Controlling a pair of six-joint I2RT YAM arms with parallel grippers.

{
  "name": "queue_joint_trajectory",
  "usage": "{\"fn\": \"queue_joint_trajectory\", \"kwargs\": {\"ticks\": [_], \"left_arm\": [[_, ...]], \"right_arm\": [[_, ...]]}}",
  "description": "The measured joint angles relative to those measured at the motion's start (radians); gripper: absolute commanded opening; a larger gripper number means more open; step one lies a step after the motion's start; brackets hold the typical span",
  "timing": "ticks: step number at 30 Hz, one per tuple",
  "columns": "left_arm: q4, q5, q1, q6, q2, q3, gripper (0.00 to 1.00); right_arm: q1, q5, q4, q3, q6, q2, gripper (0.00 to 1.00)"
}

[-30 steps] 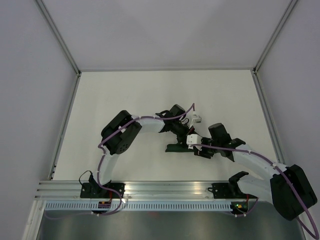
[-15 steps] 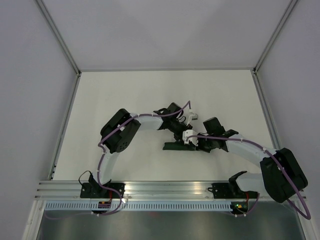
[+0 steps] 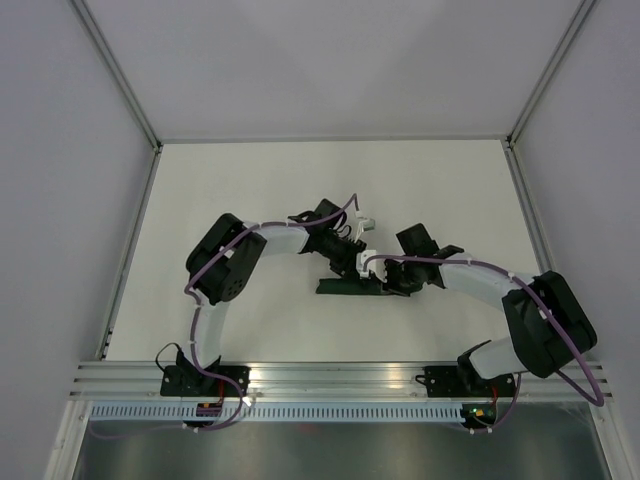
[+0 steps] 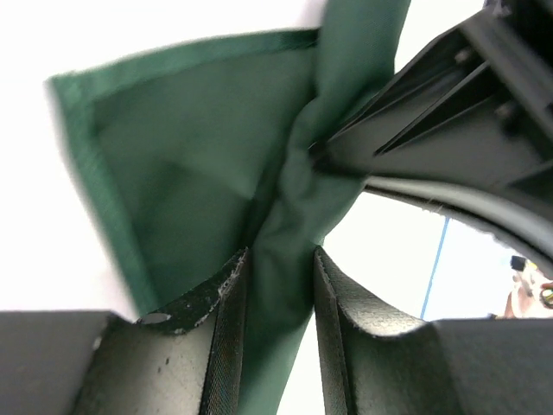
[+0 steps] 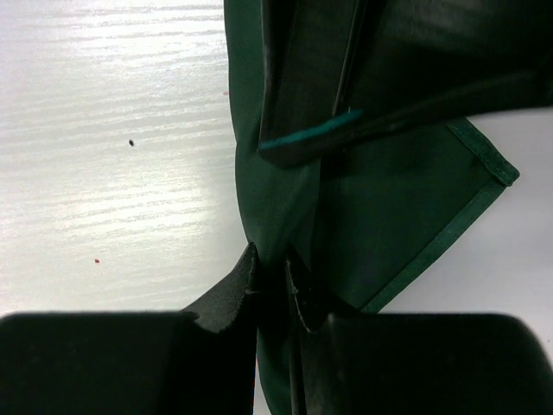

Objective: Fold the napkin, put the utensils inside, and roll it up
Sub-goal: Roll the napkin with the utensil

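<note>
Noted: napkin [image 3: 338,288] bunched into a narrow strip near the middle of the table [image 3: 250,190]. Pinched on a gathered fold by the right gripper, clenched on cloth, with the left gripper [image 4: 278,264] just beside it, part open around the cloth.

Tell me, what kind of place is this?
Most likely a robot test lab, not a home. The white table is boxed in by plain panels, a metal rail holds the arms' bases, and the right gripper pinches a green napkin, with the left gripper part open around it.
</note>
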Motion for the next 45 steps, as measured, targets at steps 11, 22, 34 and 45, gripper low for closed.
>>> {"fn": "queue_joint_trajectory", "kwargs": {"ticks": [11,22,34,45], "left_arm": [[0.076,-0.134,0.119,-0.054,-0.175,-0.157,0.39],[0.494,-0.511,0.092,-0.182,-0.621,-0.542,0.45],[0.644,-0.882,-0.266,0.114,-0.732,-0.668,0.49],[0.661,-1.048,-0.457,0.529,-0.459,-0.594,0.57]], "right_arm": [[-0.019,-0.066,-0.122,0.158,-0.030,0.155,0.02],[-0.103,-0.220,-0.431,0.432,-0.074,0.417,0.02],[-0.154,-0.325,-0.670,0.618,-0.062,0.616,0.02],[-0.188,-0.367,-0.822,0.693,-0.055,0.723,0.03]]}}
